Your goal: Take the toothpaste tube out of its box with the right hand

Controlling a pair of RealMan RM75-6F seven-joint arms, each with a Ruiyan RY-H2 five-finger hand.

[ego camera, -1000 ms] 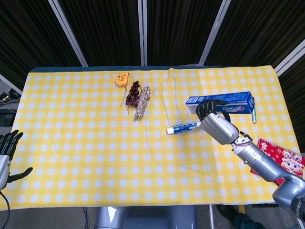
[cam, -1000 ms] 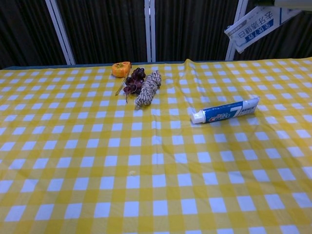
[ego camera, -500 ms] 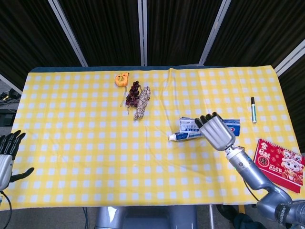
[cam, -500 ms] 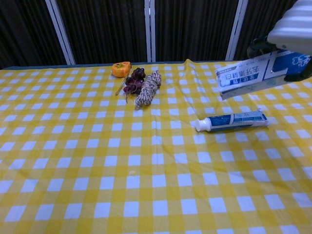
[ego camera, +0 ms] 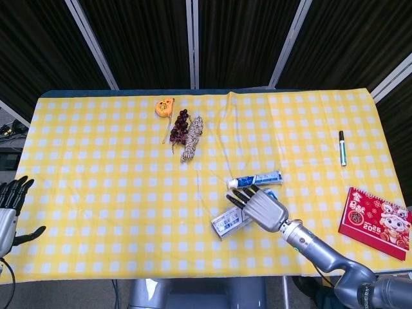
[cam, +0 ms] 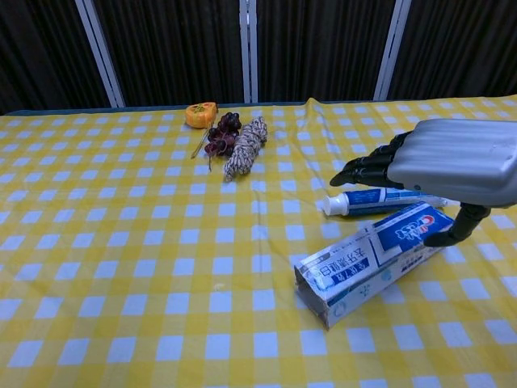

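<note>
Already the toothpaste tube [ego camera: 255, 179] lies free on the yellow checked cloth [ego camera: 96, 161] in the head view, cap end pointing left, just beyond the right hand [ego camera: 262, 209]. That hand is letting go of the empty box [ego camera: 228, 223] low towards the near edge, fingers spread clear of it. The left hand [ego camera: 9, 205] hangs off the table's left side, fingers apart and empty. Half a second ago the box was further from the robot, beside the tube; it has since come nearer and leftward.

From the chest view, the right hand [cam: 452, 166] is open over the box's right end, thumb in front of it, while the box's open left end dips to, or nearly to, the cloth. The toothpaste tube [cam: 380, 199] rests just behind it. A clumsy release could push the box into the tube and roll it away, since they lie so close. Earlier the box was held higher, clear of the cloth.
</note>
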